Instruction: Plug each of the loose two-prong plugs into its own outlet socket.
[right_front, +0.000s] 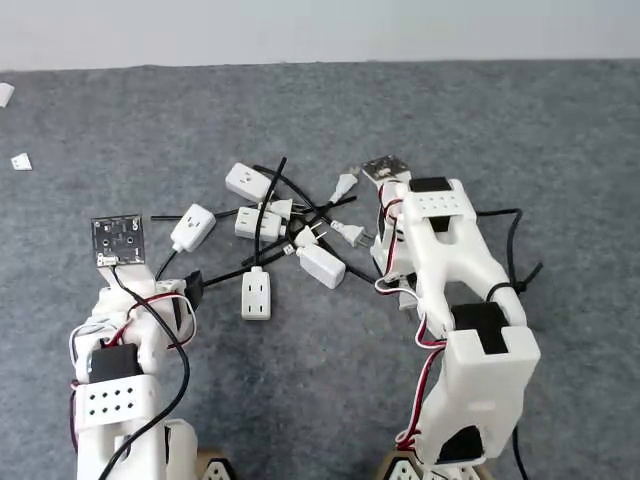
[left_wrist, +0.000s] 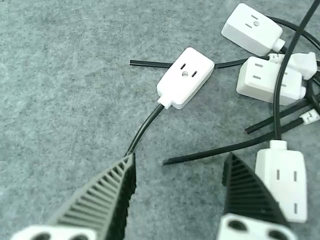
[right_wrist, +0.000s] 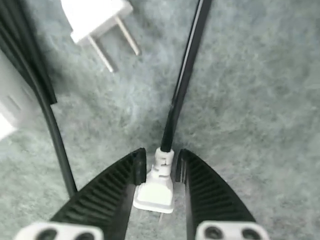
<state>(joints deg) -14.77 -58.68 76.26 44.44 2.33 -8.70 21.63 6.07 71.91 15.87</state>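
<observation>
My left gripper (left_wrist: 179, 165) hovers open over the grey carpet, nothing between its fingers, just short of a white outlet socket (left_wrist: 185, 77) on a black cord. Another socket (left_wrist: 282, 177) lies beside one finger. In the high view this gripper (right_front: 186, 291) sits left of the tangle. My right gripper (right_wrist: 161, 155) is closing on a white two-prong plug (right_wrist: 156, 187), whose black cord (right_wrist: 182, 80) runs away from the fingers. A loose plug (right_wrist: 97, 20) lies ahead with both prongs showing. Several sockets (right_front: 256, 293) and plugs (right_front: 350, 233) lie tangled mid-table.
Black cords (right_front: 270, 210) criss-cross the pile between the arms. A cut cord end (left_wrist: 166, 161) lies between my left fingers' reach and the sockets. Two white scraps (right_front: 20, 161) sit at the far left. The carpet to the far right and front is bare.
</observation>
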